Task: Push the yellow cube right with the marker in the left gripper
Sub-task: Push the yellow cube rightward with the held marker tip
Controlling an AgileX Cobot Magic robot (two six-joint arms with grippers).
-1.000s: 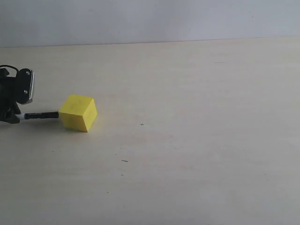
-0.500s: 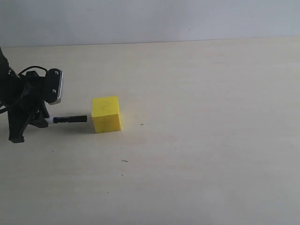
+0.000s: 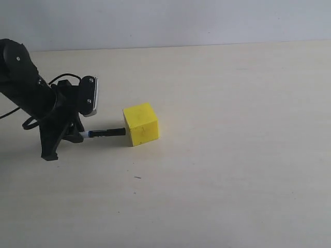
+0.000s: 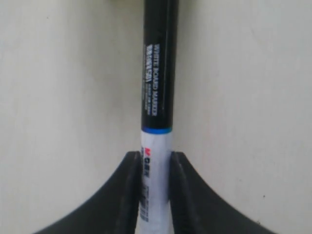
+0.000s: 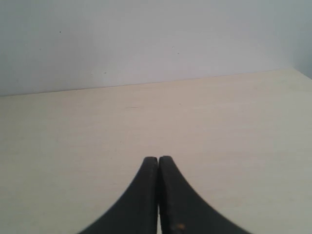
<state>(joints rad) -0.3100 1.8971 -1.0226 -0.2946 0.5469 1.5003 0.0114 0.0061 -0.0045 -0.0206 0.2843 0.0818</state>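
The yellow cube rests on the pale table, left of centre in the exterior view. The marker lies level just above the table, its black cap touching the cube's left face. My left gripper is shut on the marker's white barrel, to the left of the cube. In the left wrist view the marker runs straight out from between the fingers of the left gripper, and a sliver of the yellow cube shows at the frame's edge. My right gripper is shut on nothing, out of the exterior view.
The wooden table stretches away to the right of the cube and ends at a plain grey wall. A loose black cable loops off the left arm near the table's left side.
My left arm has advanced rightward with the marker, and the cube has slid right about a cube's width per half second, turning slightly as it went.
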